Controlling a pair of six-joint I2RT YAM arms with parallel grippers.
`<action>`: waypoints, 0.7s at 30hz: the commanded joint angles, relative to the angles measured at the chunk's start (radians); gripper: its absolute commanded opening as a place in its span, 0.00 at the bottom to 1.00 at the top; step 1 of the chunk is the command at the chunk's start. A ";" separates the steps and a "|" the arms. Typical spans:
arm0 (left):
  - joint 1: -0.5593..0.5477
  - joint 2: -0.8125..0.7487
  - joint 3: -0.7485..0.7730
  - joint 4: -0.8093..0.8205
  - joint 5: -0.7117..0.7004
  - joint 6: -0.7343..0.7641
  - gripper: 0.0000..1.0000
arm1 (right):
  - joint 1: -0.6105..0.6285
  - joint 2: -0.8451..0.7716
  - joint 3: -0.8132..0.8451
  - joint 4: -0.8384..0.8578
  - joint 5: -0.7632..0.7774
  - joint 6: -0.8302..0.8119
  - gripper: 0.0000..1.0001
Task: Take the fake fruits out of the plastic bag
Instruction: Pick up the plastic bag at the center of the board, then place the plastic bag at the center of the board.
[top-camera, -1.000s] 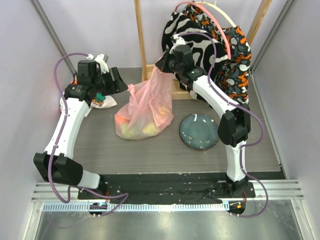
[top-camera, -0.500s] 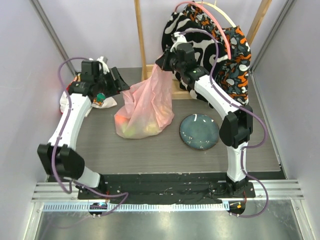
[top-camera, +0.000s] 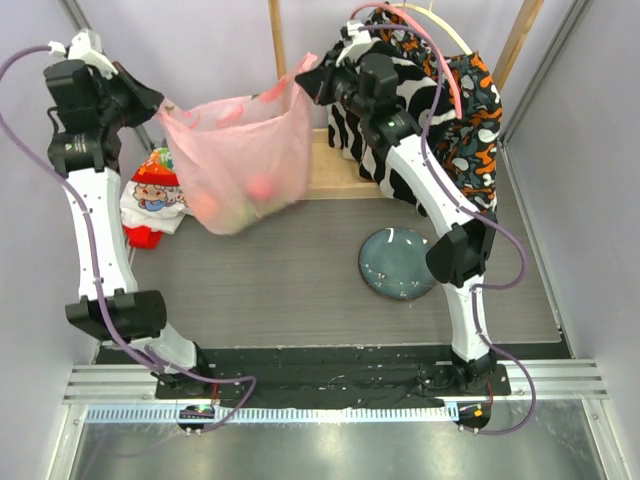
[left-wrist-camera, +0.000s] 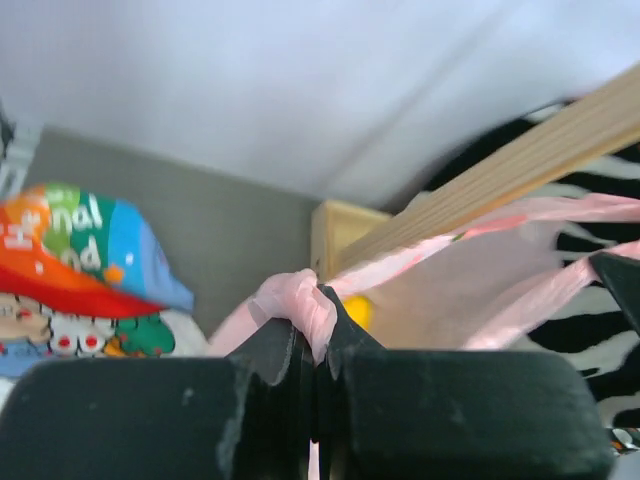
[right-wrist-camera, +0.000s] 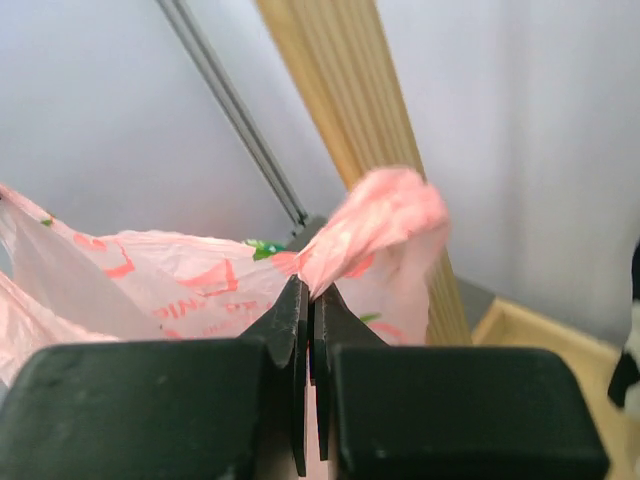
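Observation:
The pink plastic bag (top-camera: 240, 160) hangs in the air, stretched between my two grippers with its mouth upward. Through its thin wall the fake fruits show as blurred shapes at the bottom: a red one (top-camera: 262, 187), an orange one (top-camera: 205, 205) and a greenish one (top-camera: 235, 212). My left gripper (top-camera: 150, 105) is shut on the bag's left edge; in the left wrist view (left-wrist-camera: 312, 305) bunched pink film sits between the fingertips and a yellow fruit (left-wrist-camera: 358, 310) shows behind. My right gripper (top-camera: 305, 85) is shut on the right edge, with pink plastic (right-wrist-camera: 380, 220) puffing out above the closed tips (right-wrist-camera: 312, 290).
A cartoon-printed white bag (top-camera: 155, 195) lies at the left under the hanging bag. A dark blue plate (top-camera: 400, 262) sits on the table to the right. A wooden frame (top-camera: 278, 60) with patterned cloth (top-camera: 440, 90) stands at the back, close to the right arm.
My left gripper has shut on the bag's left edge and swung up and left. Both arms have lifted the bag off the table, fruits still inside.

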 joint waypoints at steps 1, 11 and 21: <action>-0.015 -0.127 0.018 0.057 0.123 0.034 0.00 | 0.004 -0.108 0.064 0.087 -0.139 -0.122 0.01; -0.027 -0.578 -0.778 -0.142 0.221 0.109 0.00 | 0.010 -0.592 -0.956 0.068 -0.141 -0.472 0.01; -0.045 -0.680 -0.983 -0.156 0.272 0.111 0.00 | 0.010 -0.696 -0.997 -0.211 -0.272 -0.535 0.60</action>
